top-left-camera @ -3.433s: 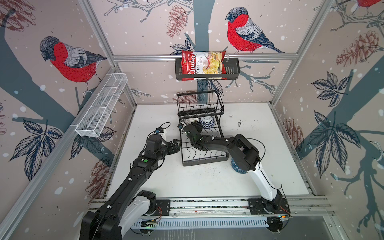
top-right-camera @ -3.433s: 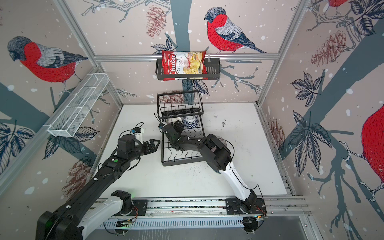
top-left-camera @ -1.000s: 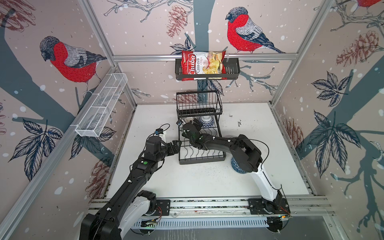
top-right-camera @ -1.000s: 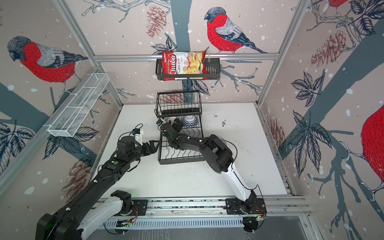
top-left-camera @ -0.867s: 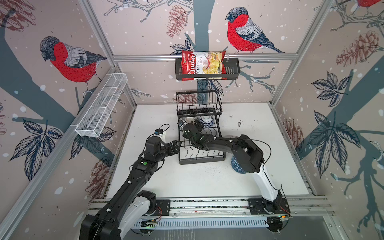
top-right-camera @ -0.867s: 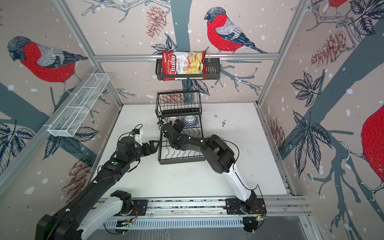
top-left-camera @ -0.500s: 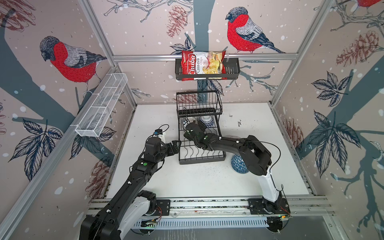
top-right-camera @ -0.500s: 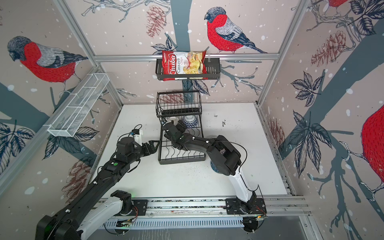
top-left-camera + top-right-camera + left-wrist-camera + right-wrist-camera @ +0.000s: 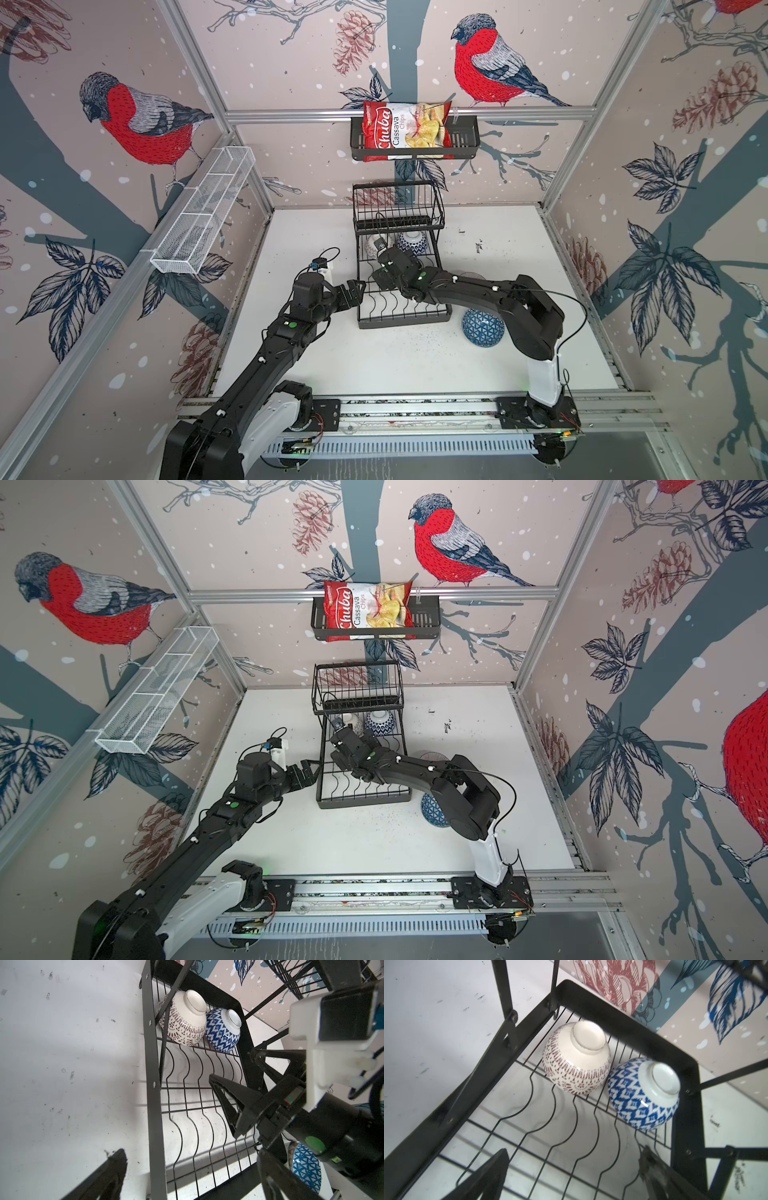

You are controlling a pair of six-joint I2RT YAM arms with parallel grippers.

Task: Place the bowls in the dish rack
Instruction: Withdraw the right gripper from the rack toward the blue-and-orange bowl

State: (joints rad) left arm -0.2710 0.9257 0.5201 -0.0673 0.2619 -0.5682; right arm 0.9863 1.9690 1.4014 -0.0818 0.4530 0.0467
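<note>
Bird-papered walls are seen round the white tabletop, with the dish rack mid-frame in both top views, a blue-triangle bowl set beside its lower right corner, a white dotted bowl, plain only in the wrist views, and a blue zigzag bowl upturned in its lower tier, and left jaws and right jaws spread wide, empty.

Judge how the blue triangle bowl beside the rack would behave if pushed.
The bowl looks glossy glazed ceramic: probably slippery, rigid, breakable. It seems to sit rim-up on the table, so a push would likely slide it, not roll it.
</note>
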